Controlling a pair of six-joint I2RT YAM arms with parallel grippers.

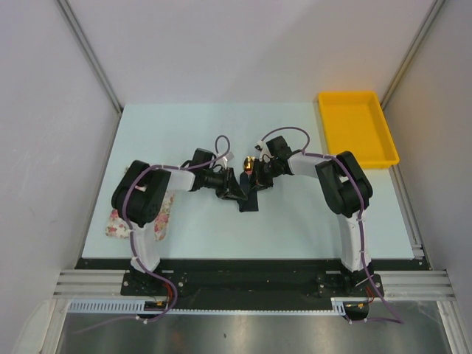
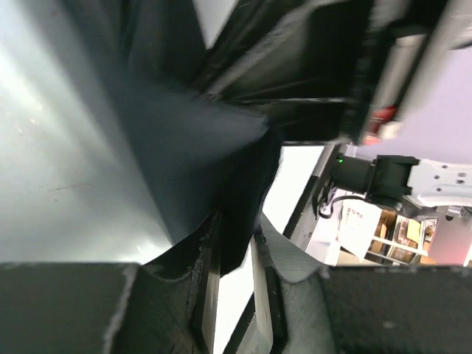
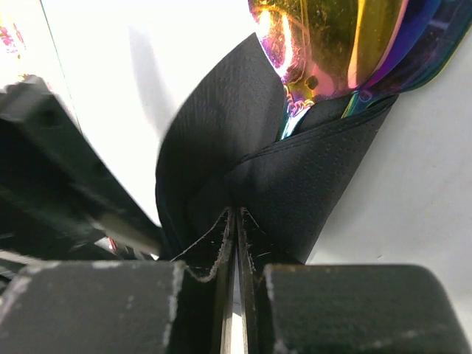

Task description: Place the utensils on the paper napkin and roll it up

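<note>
One black napkin [image 1: 248,203], pale table [image 1: 184,133], grey walls [image 1: 44,110]

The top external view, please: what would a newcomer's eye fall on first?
The left gripper and right gripper meet at the centre of the table, the right pinching the black paper napkin, the left still partly open at its edge, with the utensils showing shiny gold ends above its fold. Next comes the bright yellow tray at the far right corner.

Left gripper [image 2: 232,284] and right gripper [image 3: 236,247] meet, the right pinched closed, the left partly open.
</note>
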